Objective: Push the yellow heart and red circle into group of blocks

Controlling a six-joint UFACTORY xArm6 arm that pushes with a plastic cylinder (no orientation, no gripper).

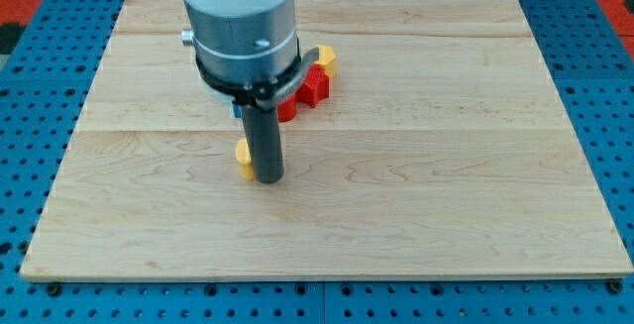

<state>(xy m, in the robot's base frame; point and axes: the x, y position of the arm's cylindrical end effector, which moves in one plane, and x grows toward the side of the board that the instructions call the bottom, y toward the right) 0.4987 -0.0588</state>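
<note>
Just left of my tip [268, 178] sits a yellow block [244, 159], seemingly touching, shape unclear.

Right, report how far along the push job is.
Done: nothing confirmed; red blocks and a yellow block sit clustered behind the arm. In hand: my tip touches another yellow block on its right side. Left: driving it up to the cluster; the red circle can't be identified.
</note>
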